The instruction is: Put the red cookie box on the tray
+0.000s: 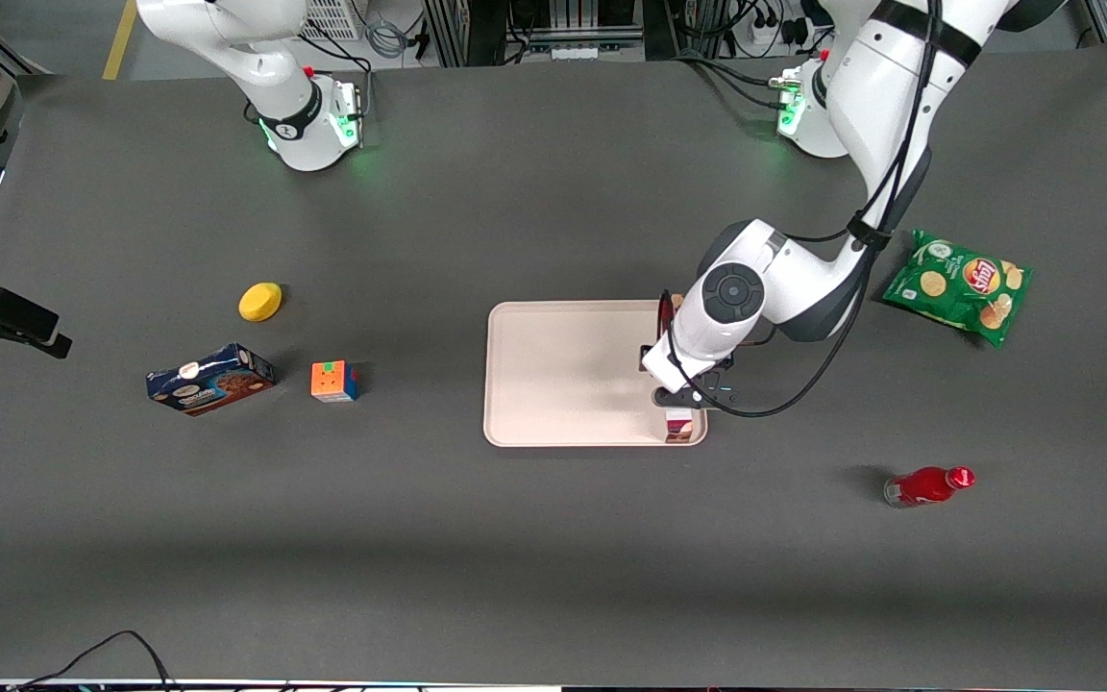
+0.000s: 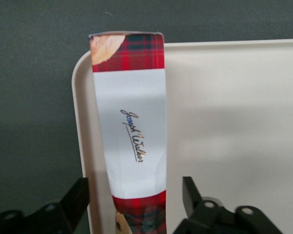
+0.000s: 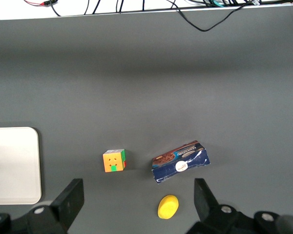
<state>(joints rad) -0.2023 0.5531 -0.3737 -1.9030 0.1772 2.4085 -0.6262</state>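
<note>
Dark grey matting covered the whole table [image 1: 553,538], with cables and rack gear along the edge by the arm bases. Near its middle lay the tray [image 1: 563,375], pale beige with rounded corners. The red cookie box [image 2: 132,131] lay lengthwise on the tray along the rim toward the working arm's end, its plaid end with a cookie picture reaching the tray corner nearer the front camera. On its white section ran a cursive signature that seemed to read "Joseph Walker", though the script was thin. The left gripper [image 1: 683,396] hung directly over the box, its fingers [image 2: 190,192] spread apart on either side of the carton and clear of its sides, so the claw was released. Toward the working arm's end lay a green Lay's chip bag [image 1: 959,285] and, nearer the camera, a red bottle [image 1: 928,485] on its side. Toward the parked arm's end sat a colour puzzle cube [image 1: 333,381], a blue cookie box [image 1: 210,379] whose lettering was unreadable, and a yellow rounded object [image 1: 259,301].
</note>
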